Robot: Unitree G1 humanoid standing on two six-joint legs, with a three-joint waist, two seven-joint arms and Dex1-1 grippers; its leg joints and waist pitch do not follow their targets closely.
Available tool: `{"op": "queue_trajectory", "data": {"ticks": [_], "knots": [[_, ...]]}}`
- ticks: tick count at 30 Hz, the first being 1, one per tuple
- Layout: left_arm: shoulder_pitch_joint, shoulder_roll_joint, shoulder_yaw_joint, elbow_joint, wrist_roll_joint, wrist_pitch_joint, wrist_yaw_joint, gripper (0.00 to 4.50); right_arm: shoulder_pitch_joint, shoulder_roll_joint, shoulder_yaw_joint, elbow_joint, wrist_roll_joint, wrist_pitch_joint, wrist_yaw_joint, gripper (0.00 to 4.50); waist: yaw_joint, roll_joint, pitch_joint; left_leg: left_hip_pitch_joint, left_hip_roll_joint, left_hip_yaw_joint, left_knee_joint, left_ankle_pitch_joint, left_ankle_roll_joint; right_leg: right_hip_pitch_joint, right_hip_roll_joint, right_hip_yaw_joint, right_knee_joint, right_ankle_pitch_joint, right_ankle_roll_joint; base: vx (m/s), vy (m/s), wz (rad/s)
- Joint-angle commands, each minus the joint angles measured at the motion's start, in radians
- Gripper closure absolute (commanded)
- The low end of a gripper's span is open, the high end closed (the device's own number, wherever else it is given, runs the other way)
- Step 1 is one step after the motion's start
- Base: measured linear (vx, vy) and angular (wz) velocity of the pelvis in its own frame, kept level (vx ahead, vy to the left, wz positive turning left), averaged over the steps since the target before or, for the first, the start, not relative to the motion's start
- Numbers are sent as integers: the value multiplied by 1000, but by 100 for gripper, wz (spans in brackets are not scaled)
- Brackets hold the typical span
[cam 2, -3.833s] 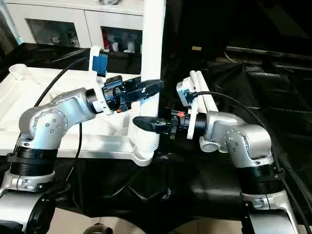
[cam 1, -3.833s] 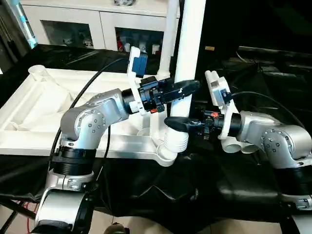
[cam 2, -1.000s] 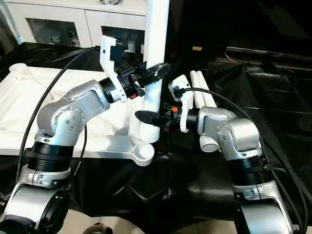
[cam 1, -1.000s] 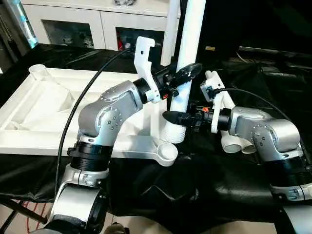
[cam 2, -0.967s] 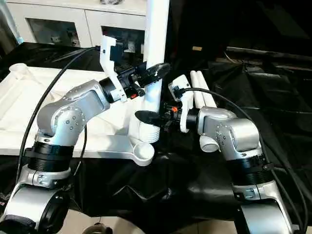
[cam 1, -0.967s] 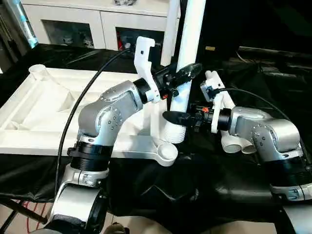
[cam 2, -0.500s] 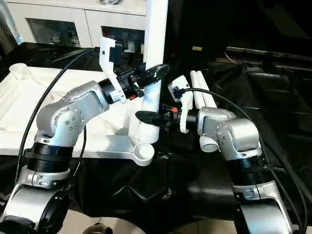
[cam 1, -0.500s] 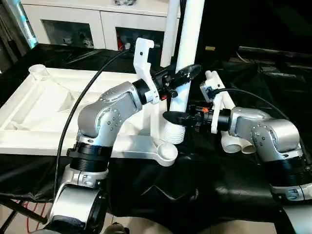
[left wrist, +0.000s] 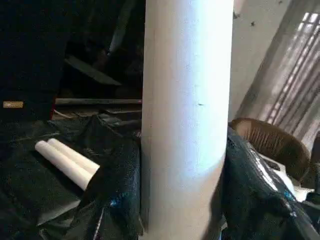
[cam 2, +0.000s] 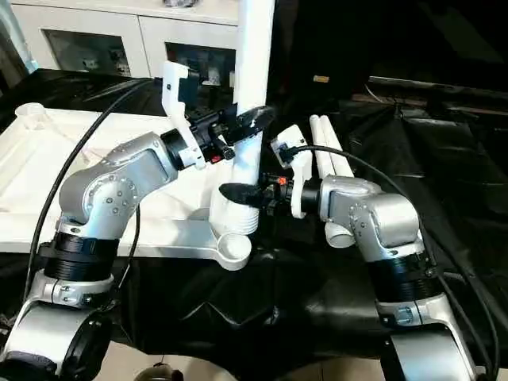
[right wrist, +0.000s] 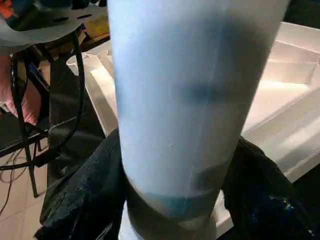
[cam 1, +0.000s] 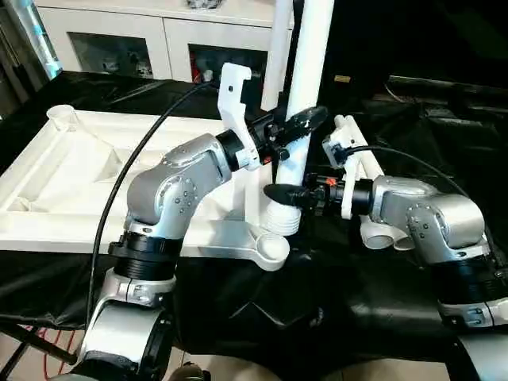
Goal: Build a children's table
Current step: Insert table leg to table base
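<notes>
Long white cylindrical plastic tube leg (cam 1: pixel 305 71): upright, between both tools, threaded end beside white ribbed rectangular plastic tabletop's (cam 1: pixel 71 178) corner socket (cam 1: pixel 274 248). Left tool (cam 1: pixel 295 125) pinches it; right tool (cam 1: pixel 287 194) clasps it lower.

A white glass-door cabinet (cam 1: pixel 151 44) (shelves cluttered) stands behind the black-draped work surface (cam 1: pixel 333 302).
</notes>
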Motion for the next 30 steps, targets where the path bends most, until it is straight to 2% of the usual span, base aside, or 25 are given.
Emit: {"op": "queue_trajectory", "data": {"ticks": [1,5,6,12,19,20,22,26,27,28,30], "knots": [[-11,0,-13,-34,-3,4,-12,266,-2,-5,2,11,-7,-2,-1,177,4,-9,-82,16,33,-7,-56,-97,17,63,-77,48,-66,-144,-170,0,0,0],[-10,2,-14,-37,-5,6,-16,266,-2,-4,-2,9,-1,5,2,177,4,-9,-83,16,33,-7,-56,-97,17,63,-77,48,-66,-147,-169,0,0,0],[-10,2,-15,-37,-5,6,-17,266,-2,-3,-3,9,0,6,2,213,4,-9,-82,15,33,-7,-56,-95,17,64,-77,48,-65,-144,-170,0,0,0],[-12,3,-16,-32,-3,2,-23,266,-3,-2,-5,13,0,5,1,255,4,-8,-83,16,33,-7,-56,-94,18,63,-76,48,-64,-132,-174,0,0,0],[-13,6,-20,-26,16,-14,-14,266,-2,0,-6,14,1,2,-1,262,4,-7,-83,17,34,-8,-56,-95,17,63,-77,48,-64,-129,-176,0,0,0],[-14,7,-21,-24,23,-20,-10,231,-1,0,-6,15,0,1,-1,262,4,-7,-83,16,33,-8,-56,-96,17,63,-77,48,-64,-129,-176,0,0,0],[-18,1,-4,-14,9,-5,4,197,1,6,-10,16,-1,-9,-7,262,4,-6,-83,17,33,-7,-56,-97,16,63,-77,48,-64,-130,-177,0,0,0],[-17,-8,8,-10,8,-48,-3,168,4,17,-21,18,0,-22,-19,262,4,-4,-83,16,33,-8,-56,-97,16,63,-77,48,-65,-128,-181,0,0,0],[-17,-21,26,-5,1,-77,-1,168,5,25,-29,20,1,-30,-28,262,4,-5,-83,16,33,-8,-56,-97,15,64,-77,48,-65,-127,-180,0,0,0],[-20,-59,84,11,-34,-151,6,164,6,48,-52,27,5,-50,-54,262,4,-6,-83,15,33,-7,-55,-99,14,65,-79,48,-67,-127,-184,0,0,0],[-22,-73,108,19,-51,-174,10,164,6,57,-63,31,7,-58,-66,262,4,-8,-84,15,33,-8,-56,-99,14,66,-78,47,-65,-120,-189,0,0,0]]}}
